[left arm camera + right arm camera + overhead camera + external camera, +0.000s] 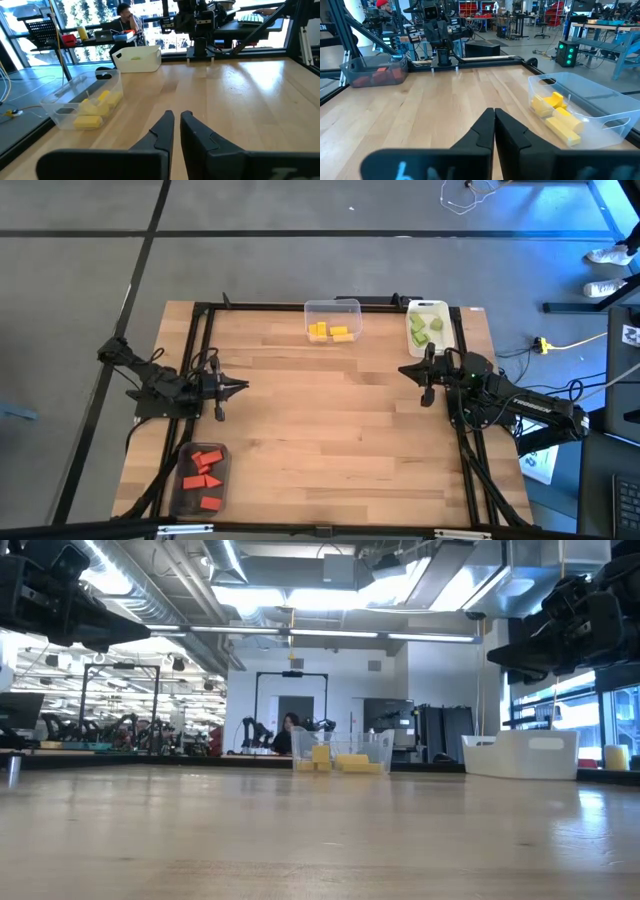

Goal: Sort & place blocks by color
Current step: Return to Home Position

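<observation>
One broad wooden surface (330, 440) is shown from above, edged by a black frame (260, 306). Two dark arms are stationed at its sides, well apart. The left pincer (240, 387) is held over the left side, its fingers drawn almost together on nothing. The right pincer (404, 369) is held over the right side, clenched and empty. Three containers are set along the edges. A clear bin (350, 308) at the middle of the far edge is filled with yellow blocks (322, 331). A pale tray (428, 305) at the far right corner, just beyond the right pincer, is loaded with light green blocks (420, 330). A dark bin (203, 445) at the near left corner is packed with red blocks (204, 470). Every visible block is contained.
</observation>
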Robot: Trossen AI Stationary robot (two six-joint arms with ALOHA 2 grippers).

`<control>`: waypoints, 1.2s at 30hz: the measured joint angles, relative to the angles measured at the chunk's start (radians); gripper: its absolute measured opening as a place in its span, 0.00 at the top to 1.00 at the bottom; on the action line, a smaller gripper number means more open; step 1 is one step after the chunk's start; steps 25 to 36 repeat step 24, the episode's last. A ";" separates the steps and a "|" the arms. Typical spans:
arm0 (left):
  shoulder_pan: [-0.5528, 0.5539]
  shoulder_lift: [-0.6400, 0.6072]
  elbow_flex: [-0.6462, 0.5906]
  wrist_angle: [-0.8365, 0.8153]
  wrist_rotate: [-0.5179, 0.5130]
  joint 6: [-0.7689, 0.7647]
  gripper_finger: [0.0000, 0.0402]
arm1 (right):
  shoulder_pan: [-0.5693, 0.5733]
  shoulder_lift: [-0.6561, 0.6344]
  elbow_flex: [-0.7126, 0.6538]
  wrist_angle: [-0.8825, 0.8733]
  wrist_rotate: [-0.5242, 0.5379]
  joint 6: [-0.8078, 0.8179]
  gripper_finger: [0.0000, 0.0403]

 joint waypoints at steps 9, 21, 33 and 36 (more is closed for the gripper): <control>0.000 0.000 0.000 0.000 0.000 0.000 0.98 | 0.000 0.000 0.000 0.000 0.000 0.000 0.97; 0.000 0.000 0.000 0.000 0.000 0.000 0.98 | 0.000 0.000 0.000 0.000 0.000 0.000 0.96; 0.000 0.000 0.000 0.000 0.000 0.000 0.97 | 0.000 0.000 0.000 0.000 0.000 0.000 0.96; 0.000 0.000 0.000 0.000 0.000 0.000 0.97 | 0.000 0.000 0.000 0.000 0.000 0.000 0.96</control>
